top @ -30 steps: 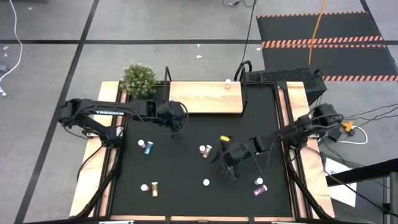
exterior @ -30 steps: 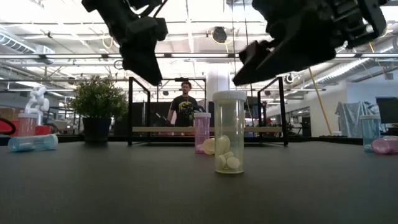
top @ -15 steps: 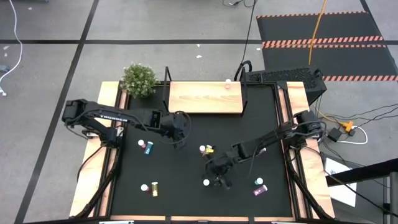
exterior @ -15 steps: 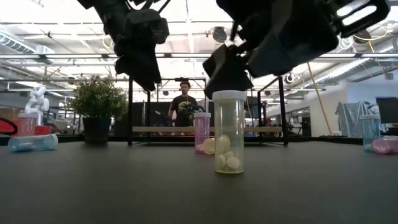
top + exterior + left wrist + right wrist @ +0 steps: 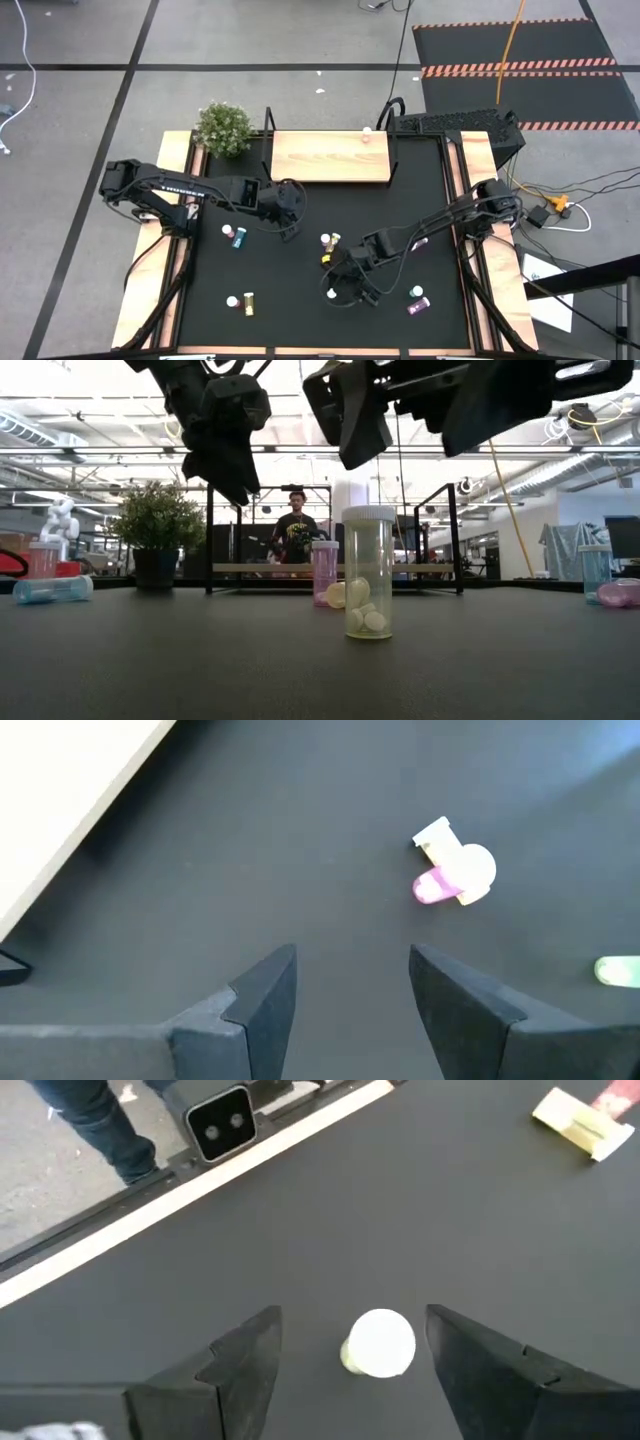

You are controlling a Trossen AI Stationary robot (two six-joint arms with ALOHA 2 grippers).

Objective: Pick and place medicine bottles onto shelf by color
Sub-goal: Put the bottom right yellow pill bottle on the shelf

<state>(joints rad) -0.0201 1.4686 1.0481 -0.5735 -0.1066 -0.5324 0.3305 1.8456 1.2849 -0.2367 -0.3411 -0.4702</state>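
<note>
Pale bottle point(image 5: 618, 970) cut off at edge

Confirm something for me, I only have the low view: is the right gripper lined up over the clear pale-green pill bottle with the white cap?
Observer: Yes. Seen from its wrist camera, the pale-green bottle stands upright, centred between the right gripper's open fingers, untouched.
Operator: And the left gripper?
Observer: The left gripper hangs open and empty over the black mat, not far from the light wooden shelf.
</note>
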